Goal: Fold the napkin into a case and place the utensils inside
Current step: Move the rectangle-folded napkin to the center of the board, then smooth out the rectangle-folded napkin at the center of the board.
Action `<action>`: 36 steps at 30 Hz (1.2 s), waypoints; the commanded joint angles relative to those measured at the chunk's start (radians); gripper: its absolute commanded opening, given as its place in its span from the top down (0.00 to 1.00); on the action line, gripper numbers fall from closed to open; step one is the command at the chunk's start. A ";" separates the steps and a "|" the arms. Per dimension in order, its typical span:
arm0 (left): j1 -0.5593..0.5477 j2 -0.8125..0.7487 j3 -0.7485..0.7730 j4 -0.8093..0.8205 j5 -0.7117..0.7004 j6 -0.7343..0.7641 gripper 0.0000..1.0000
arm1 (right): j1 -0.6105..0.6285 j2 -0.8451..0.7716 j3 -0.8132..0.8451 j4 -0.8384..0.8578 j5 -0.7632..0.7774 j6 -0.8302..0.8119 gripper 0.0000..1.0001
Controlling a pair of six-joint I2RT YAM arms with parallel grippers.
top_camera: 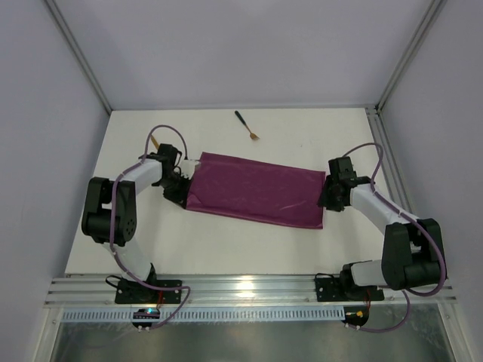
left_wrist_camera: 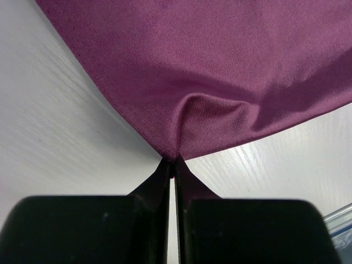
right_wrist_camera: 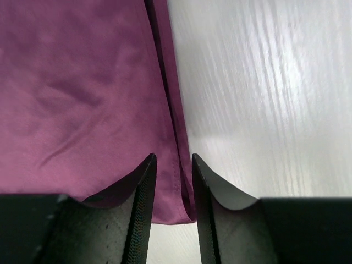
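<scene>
White tabletop point(top_camera: 226, 249) carries the napkin point(top_camera: 256, 188) lengthwise between both arms: left gripper point(left_wrist_camera: 174, 163) pinched tight on its left end, right gripper point(right_wrist_camera: 174, 160) slightly parted astride the right hem. Further back, well apart, lies the fork point(top_camera: 247, 127).

The napkin point(top_camera: 256, 190) is plain magenta-purple, the worktop point(top_camera: 226, 241) white with faint grain, the fork point(top_camera: 247, 126) gold-headed on a black handle, and my left claw point(left_wrist_camera: 175, 168) and right claw point(right_wrist_camera: 174, 162) are black.
</scene>
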 commanded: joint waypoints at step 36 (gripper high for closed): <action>0.101 0.314 0.531 -0.070 0.004 -0.040 0.62 | -0.052 0.630 0.679 0.058 -0.174 -0.297 0.83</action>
